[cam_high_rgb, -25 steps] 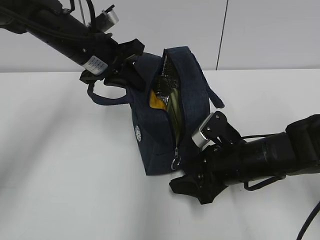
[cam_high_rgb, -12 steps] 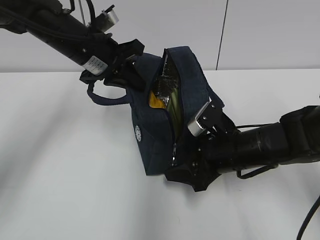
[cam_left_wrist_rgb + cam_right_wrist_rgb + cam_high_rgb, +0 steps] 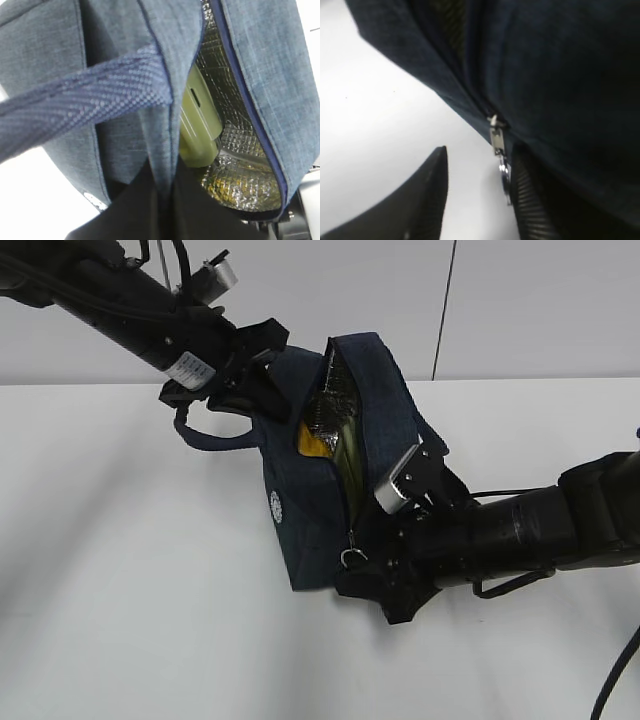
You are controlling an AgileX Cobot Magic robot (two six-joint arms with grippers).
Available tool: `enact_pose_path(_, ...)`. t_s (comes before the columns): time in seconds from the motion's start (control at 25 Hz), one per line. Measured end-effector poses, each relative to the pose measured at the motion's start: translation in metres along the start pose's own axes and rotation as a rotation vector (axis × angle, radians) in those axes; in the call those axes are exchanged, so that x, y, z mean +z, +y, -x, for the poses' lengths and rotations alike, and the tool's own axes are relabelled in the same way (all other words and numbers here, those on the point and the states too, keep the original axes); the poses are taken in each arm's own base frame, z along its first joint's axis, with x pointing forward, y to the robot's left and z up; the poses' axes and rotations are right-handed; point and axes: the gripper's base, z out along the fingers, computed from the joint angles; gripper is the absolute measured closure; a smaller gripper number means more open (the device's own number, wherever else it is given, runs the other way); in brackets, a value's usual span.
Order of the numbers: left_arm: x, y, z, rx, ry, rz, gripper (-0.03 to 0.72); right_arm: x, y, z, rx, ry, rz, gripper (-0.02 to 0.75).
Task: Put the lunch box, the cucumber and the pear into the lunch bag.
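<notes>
Navy lunch bag (image 3: 330,470) between both hands, ring pull (image 3: 504,172) by right hand (image 3: 480,200).

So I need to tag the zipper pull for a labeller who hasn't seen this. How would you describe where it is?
Find the navy lunch bag standing on the white table. Follow its open zipper down to the bottom front corner, by the right gripper. The zipper pull is the small silver ring there, the only shiny metal on the fabric.

Even, bright light falls from overhead onto the white table (image 3: 130,570), where my arms cast only soft grey shadows. My right wrist view is dim and badly blurred: the lunch bag (image 3: 560,65) fills its upper right as near-black cloth, only the zipper pull (image 3: 501,155) catching light. My left wrist view is sharper; the foil lining (image 3: 235,150) glints, and the near handle (image 3: 85,107) is soft.
</notes>
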Motion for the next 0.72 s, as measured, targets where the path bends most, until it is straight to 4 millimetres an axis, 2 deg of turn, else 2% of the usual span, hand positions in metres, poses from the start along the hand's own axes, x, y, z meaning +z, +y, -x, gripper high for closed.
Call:
enact_pose_path(0.12,0.000,0.000,0.000,0.000,0.001,0.000,0.688,0.000,-0.001,-0.002,0.000,0.016,-0.014,0.514)
enact_pose_path(0.44,0.000,0.000,0.000,0.000,0.001,0.000,0.688,0.000,-0.003,-0.004,0.041,0.036,-0.034,0.731)
enact_pose_path(0.52,0.000,0.000,0.000,0.000,0.001,0.000,0.688,-0.001,-0.003,-0.003,0.062,0.036,-0.035,0.753)
enact_pose_path(0.72,0.000,0.000,0.000,0.000,0.001,0.000,0.688,-0.011,-0.002,0.006,0.056,0.067,-0.071,0.754)
